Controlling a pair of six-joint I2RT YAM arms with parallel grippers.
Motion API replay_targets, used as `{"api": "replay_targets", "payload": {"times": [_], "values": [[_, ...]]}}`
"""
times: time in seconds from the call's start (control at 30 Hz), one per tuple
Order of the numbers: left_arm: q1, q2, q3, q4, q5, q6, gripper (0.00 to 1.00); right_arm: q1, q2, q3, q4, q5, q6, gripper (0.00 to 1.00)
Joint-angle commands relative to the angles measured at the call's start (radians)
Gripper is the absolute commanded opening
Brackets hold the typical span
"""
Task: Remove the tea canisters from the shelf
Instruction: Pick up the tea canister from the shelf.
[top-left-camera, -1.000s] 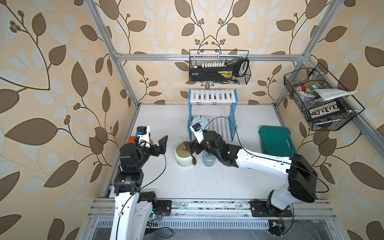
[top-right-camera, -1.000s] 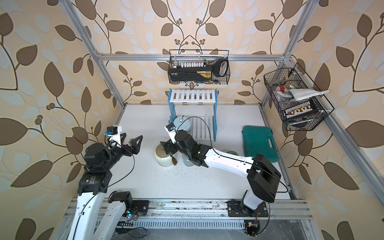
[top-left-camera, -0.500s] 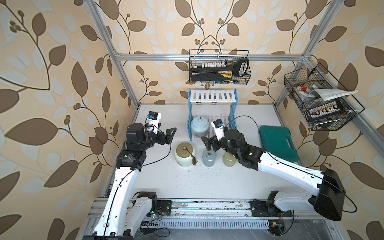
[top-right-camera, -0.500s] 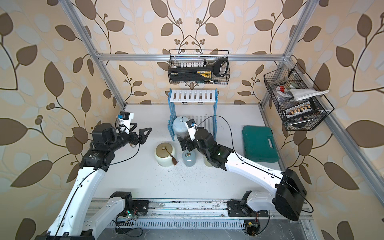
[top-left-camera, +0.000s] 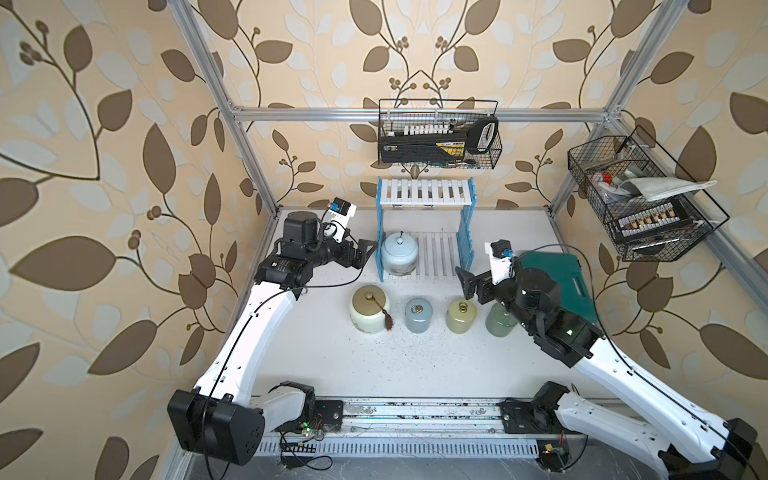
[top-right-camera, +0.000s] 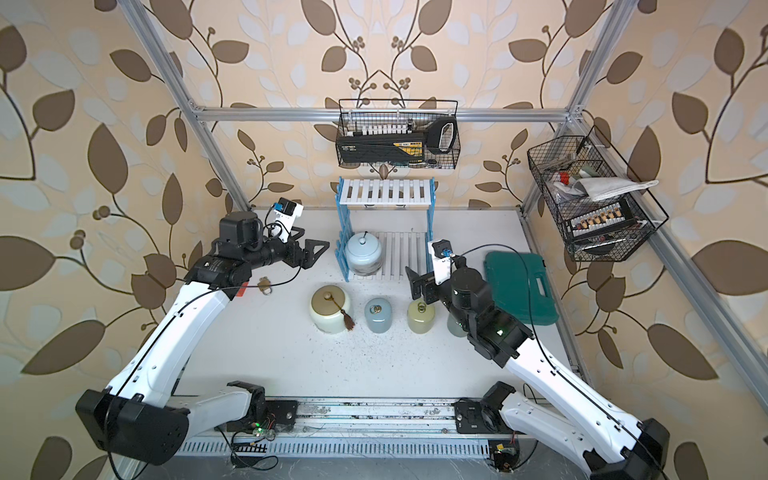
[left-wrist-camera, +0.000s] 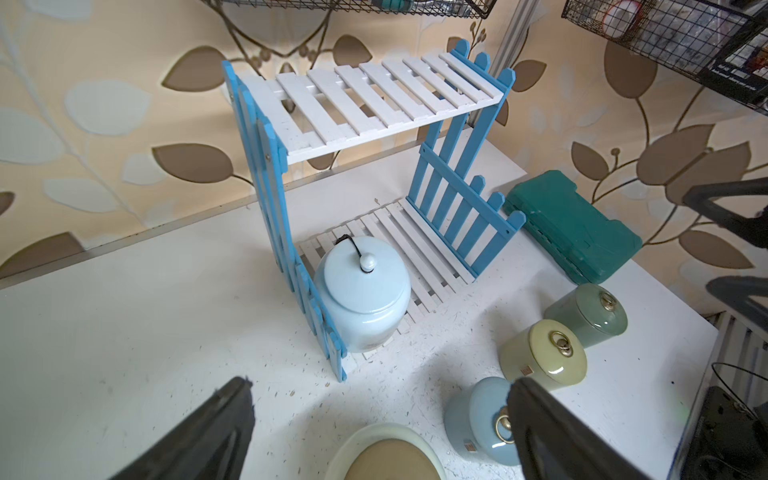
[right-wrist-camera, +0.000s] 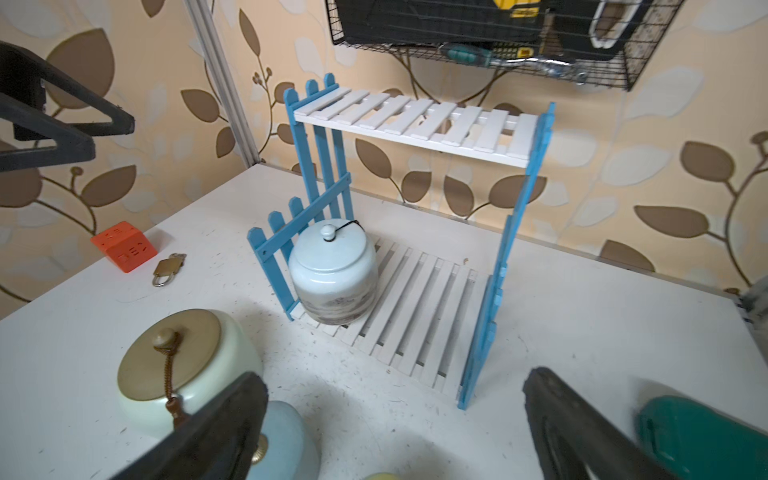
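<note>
White tabletop (top-left-camera: 415, 365) bearing four canisters (top-left-camera: 369, 309) (top-left-camera: 419, 316) (top-left-camera: 460, 316) (top-left-camera: 496, 323), one canister (top-left-camera: 400, 253) on shelf (top-left-camera: 426, 193), both jaws apart

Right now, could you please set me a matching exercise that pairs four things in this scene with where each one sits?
Things
1. pale blue canister
2. cream canister
3. sage green canister
4. green case

Places
A. right end of the row of canisters on the table
B. on the lower board of the shelf
C. lying flat on the table, to the right of the shelf
D. left end of that row

Pairs: 1-B, 2-D, 3-A, 4-C.
</note>
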Motion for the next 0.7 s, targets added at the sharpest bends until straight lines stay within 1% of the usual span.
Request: {"api": "replay_targets", "payload": {"times": [0.0, 0.17, 0.23, 0.4, 0.5, 0.6, 0.67], "values": [[-0.026, 0.056, 0.071, -0.023, -0.01, 0.022, 0.99, -0.047, -0.079, -0.035, -0.083, 0.03, -0.046, 0.99], [-0.062, 0.168, 0.172, -0.073, -0.047, -0.003, 0.99, -0.13, -0.172, -0.064, -0.172, 0.032, -0.085, 0.99], [-0.076, 0.194, 0.176, -0.057, -0.069, -0.018, 0.99, -0.147, -0.203, -0.097, -0.169, 0.037, -0.116, 0.99], [-0.107, 0.273, 0.178, -0.007, -0.104, -0.103, 0.99, -0.153, -0.265, -0.17, -0.107, 0.09, -0.13, 0.99], [-0.142, 0.316, 0.182, 0.012, -0.15, -0.094, 0.98, -0.154, -0.288, -0.203, -0.061, 0.086, -0.15, 0.99], [-0.159, 0.351, 0.201, 0.016, -0.199, -0.085, 0.98, -0.156, -0.297, -0.208, -0.057, 0.125, -0.157, 0.99], [-0.168, 0.373, 0.204, 0.027, -0.226, -0.063, 0.94, -0.156, -0.315, -0.223, -0.047, 0.13, -0.18, 0.99]]}}
